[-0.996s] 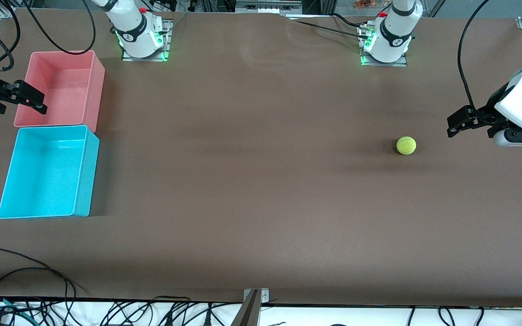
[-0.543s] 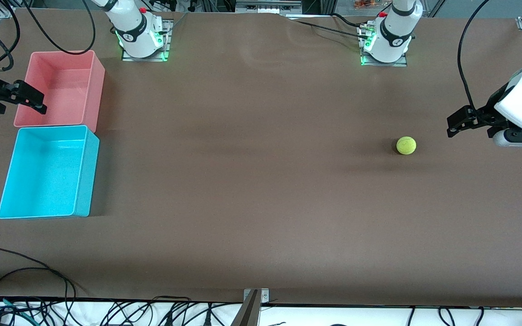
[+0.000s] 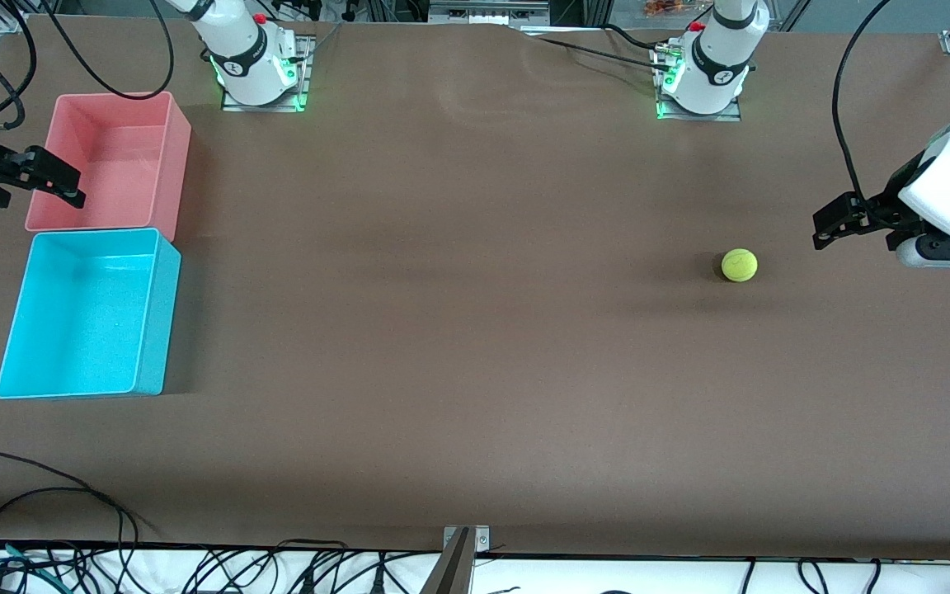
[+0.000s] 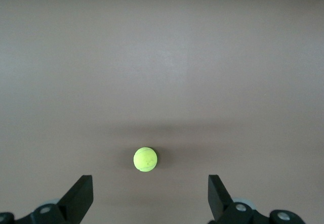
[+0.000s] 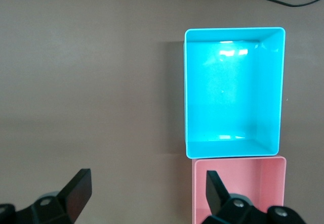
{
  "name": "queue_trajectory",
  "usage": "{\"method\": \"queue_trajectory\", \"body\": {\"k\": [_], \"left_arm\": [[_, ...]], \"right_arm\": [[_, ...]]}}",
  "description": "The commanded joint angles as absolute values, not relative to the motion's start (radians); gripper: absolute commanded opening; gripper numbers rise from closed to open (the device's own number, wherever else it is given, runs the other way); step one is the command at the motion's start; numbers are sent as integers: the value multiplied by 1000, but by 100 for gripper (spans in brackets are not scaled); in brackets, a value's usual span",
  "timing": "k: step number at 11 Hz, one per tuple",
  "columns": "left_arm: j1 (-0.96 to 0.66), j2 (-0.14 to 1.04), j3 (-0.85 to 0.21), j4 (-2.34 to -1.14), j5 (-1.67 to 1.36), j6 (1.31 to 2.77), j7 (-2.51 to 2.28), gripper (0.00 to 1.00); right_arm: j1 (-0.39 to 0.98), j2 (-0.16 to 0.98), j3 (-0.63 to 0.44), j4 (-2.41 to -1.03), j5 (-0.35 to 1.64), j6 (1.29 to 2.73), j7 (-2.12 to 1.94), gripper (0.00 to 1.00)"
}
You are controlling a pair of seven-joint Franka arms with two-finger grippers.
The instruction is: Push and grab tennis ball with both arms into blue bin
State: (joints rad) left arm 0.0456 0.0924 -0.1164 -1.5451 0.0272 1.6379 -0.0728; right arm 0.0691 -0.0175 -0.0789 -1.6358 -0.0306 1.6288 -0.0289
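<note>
The tennis ball (image 3: pixel 739 265) lies on the brown table toward the left arm's end; in the left wrist view (image 4: pixel 145 159) it sits just ahead of the fingertips. My left gripper (image 3: pixel 831 223) is open and empty, beside the ball toward the table's end, apart from it; its jaws stand wide in the left wrist view (image 4: pixel 150 198). The blue bin (image 3: pixel 83 313) stands empty at the right arm's end and shows in the right wrist view (image 5: pixel 233 92). My right gripper (image 3: pixel 69 183) is open and empty over the pink bin's outer edge (image 5: pixel 147 196).
An empty pink bin (image 3: pixel 112 157) stands against the blue bin, farther from the front camera; it also shows in the right wrist view (image 5: pixel 243 188). Both arm bases (image 3: pixel 256 70) stand along the table's back edge. Cables (image 3: pixel 46 495) lie at the front edge.
</note>
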Motion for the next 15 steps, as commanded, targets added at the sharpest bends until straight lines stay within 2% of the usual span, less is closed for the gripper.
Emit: {"method": "queue_trajectory", "body": {"k": [1,9,12,13,14,15], "left_arm": [[44,91,-118,-1543,49,1626,-72,100],[48,91,-117,-1551,37,1608,-84,99],[57,91,-118,-1552,32,1606,-75,93],[57,91,-118,-1552,32,1605,-71,83],[57,91,-118,-1552,32,1600,-69,67],[57,91,-118,-1552,32,1583,-69,44]], "right_arm": [[66,-11,-78,-1612,-38,1608,-40,100],[64,-12,-80,-1609,-38,1601,-29,100],[66,-11,-78,-1611,-37,1597,-32,100],[66,-11,-78,-1611,-37,1597,-35,100],[66,-11,-78,-1611,-37,1597,-37,100],[66,-11,-78,-1611,-37,1597,-35,100]]}}
